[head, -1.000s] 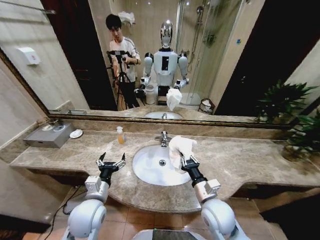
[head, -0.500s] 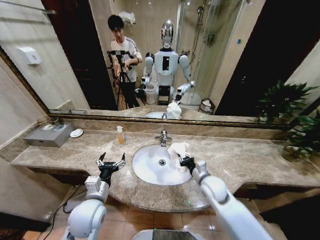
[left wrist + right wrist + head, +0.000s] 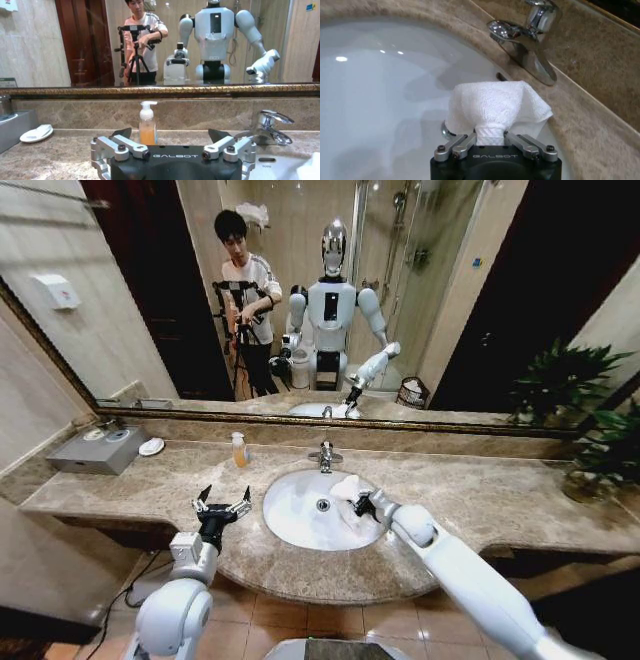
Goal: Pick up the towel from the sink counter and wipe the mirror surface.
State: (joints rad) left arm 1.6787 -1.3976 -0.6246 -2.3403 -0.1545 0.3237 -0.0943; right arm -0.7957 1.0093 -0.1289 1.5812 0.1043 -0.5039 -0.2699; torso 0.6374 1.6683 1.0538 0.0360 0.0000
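The white towel hangs bunched in my right gripper, low over the right side of the oval basin of the sink counter. In the right wrist view the gripper is shut on the towel, just in front of the chrome faucet. My left gripper stands open and empty over the counter's front edge, left of the basin; its spread fingers face the wall. The mirror rises behind the counter and reflects the robot.
A soap bottle stands left of the faucet. Farther left sit a white dish and a grey box. A potted plant fills the counter's right end. The mirror's bronze frame runs just above the backsplash.
My right arm has stretched forward and dropped, carrying the towel from above the counter beside the faucet down over the basin. The left arm has stayed still.
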